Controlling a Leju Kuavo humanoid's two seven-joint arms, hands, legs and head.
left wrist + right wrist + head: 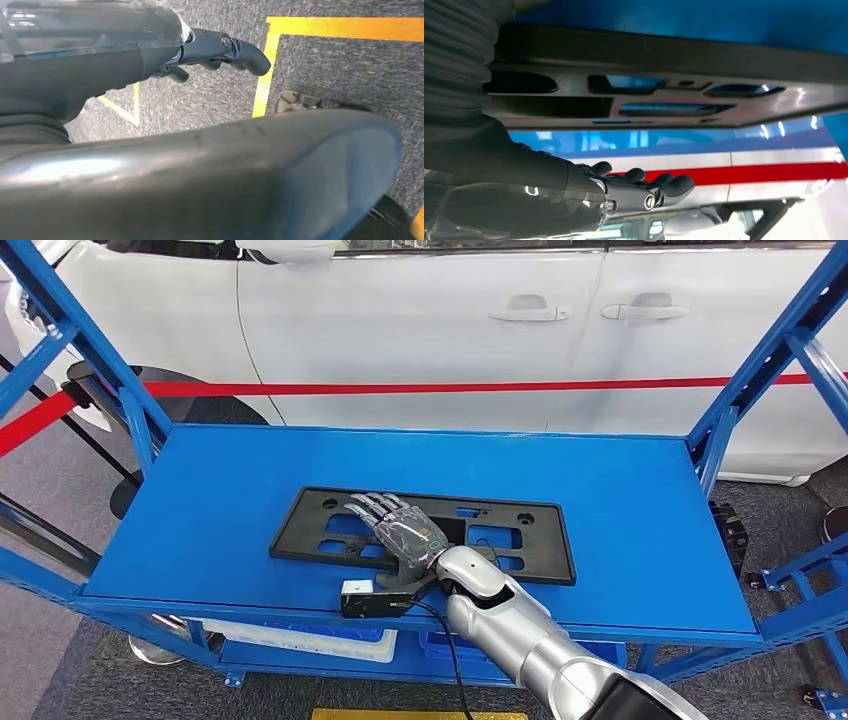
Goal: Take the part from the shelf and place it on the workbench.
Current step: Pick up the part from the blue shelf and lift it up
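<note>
The part, a flat black plastic frame with several cutouts, lies on the blue shelf top near its front edge. My right hand hovers over the part's middle, palm down and fingers stretched forward, holding nothing. In the right wrist view a gap shows between the hand and the part. My left hand hangs over the grey floor, its fingers loosely extended and holding nothing.
Blue shelf uprights stand at the left and right. A white car and a red barrier band are behind the shelf. A lower shelf holds bins. Yellow floor lines mark the carpet.
</note>
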